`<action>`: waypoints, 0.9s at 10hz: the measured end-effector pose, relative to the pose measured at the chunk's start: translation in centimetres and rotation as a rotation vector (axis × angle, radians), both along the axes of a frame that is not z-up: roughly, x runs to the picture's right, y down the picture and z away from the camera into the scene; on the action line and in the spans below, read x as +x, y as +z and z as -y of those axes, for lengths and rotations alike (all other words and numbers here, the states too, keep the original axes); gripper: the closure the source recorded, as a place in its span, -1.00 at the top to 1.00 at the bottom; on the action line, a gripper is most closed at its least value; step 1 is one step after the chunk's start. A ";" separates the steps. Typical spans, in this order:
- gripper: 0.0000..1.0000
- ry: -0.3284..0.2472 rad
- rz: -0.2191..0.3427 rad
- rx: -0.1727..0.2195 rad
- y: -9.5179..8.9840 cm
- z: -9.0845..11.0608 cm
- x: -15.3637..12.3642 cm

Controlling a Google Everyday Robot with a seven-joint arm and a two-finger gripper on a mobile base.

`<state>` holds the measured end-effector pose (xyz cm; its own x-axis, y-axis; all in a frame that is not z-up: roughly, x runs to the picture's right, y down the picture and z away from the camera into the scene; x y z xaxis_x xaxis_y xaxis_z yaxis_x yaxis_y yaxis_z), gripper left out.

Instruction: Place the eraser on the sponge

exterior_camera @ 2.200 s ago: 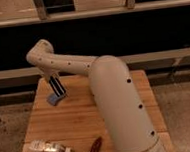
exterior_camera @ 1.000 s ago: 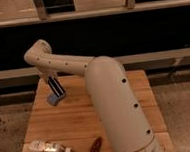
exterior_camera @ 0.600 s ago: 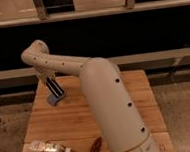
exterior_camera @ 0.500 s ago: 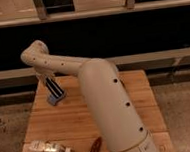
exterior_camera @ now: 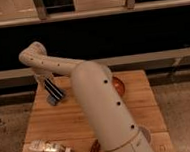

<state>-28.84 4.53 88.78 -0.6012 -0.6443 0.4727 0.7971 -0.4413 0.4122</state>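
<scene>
My gripper point(exterior_camera: 50, 84) hangs from the white arm over the table's far-left corner. At its tip is a dark, pale-striped block that I take to be the eraser point(exterior_camera: 54, 88). It sits tilted directly over the light-blue sponge point(exterior_camera: 55, 99). The sponge lies flat on the wooden table point(exterior_camera: 47, 125), partly covered by the dark block. The gripper is open and does not hold the eraser.
A clear plastic bottle point(exterior_camera: 48, 149) lies near the front-left edge. A dark red elongated object point(exterior_camera: 93, 150) lies at the front beside the arm. An orange-brown round thing point(exterior_camera: 119, 85) peeks out right of the arm. The bulky white arm point(exterior_camera: 104, 110) covers the table's middle.
The arm's elbow and upper link have swung slightly left. The gripper has stayed over the sponge, shifting only a little left.
</scene>
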 end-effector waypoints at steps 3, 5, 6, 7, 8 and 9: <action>0.60 -0.014 0.000 -0.024 0.3 -0.5 0.1; 0.60 0.026 0.005 -0.026 0.1 -0.3 0.9; 0.60 0.065 0.008 -0.021 -0.1 0.1 1.7; 0.60 0.072 0.003 -0.017 -0.1 0.3 2.3; 0.60 0.057 0.008 -0.017 0.0 0.2 2.0; 0.60 0.039 0.009 -0.019 0.1 0.2 1.4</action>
<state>-27.45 4.33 88.87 -0.5800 -0.6587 0.4794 0.8098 -0.4017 0.4277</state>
